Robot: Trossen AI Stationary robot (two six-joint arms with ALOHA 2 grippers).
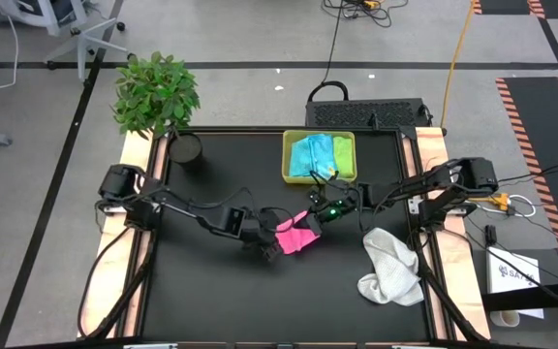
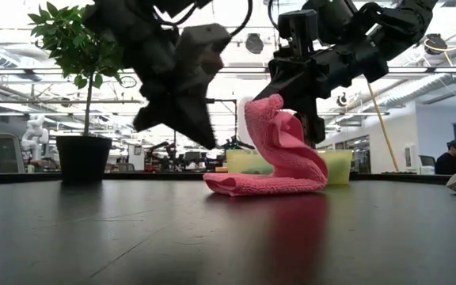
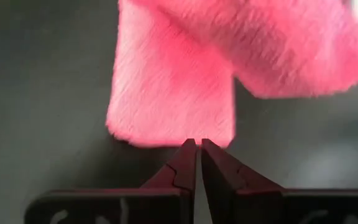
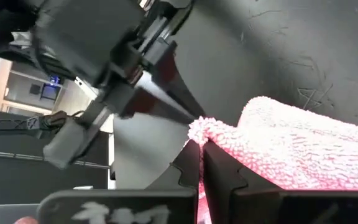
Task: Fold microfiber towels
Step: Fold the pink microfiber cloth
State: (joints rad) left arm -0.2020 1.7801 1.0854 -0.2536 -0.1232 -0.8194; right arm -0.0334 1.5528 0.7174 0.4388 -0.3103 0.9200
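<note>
Four towels show. One pink towel point(image 1: 296, 237) lies near the middle of the black surface point(image 1: 211, 301), its lower part flat on the surface and one edge lifted up in a curl point(image 2: 269, 146). One white towel point(image 1: 391, 267) lies crumpled toward the right edge of the surface. One light blue towel point(image 1: 311, 155) and one lime green towel point(image 1: 342, 152) sit side by side in the single yellow-green tray point(image 1: 289, 160) at the back.

The right claw point(image 1: 316, 214) comes in from the right with its arm stretched low across the surface; its fingers point(image 4: 219, 171) are pinching the raised edge of the pink towel. The left claw point(image 1: 269, 247) reaches in from the left, elbow bent, and sits just beside the towel's near edge with its fingers point(image 3: 185, 163) pressed together on nothing.

One potted plant point(image 1: 155, 92) stands at the back left corner, in a dark pot. The writing on the white box at the right can be only partly read.
</note>
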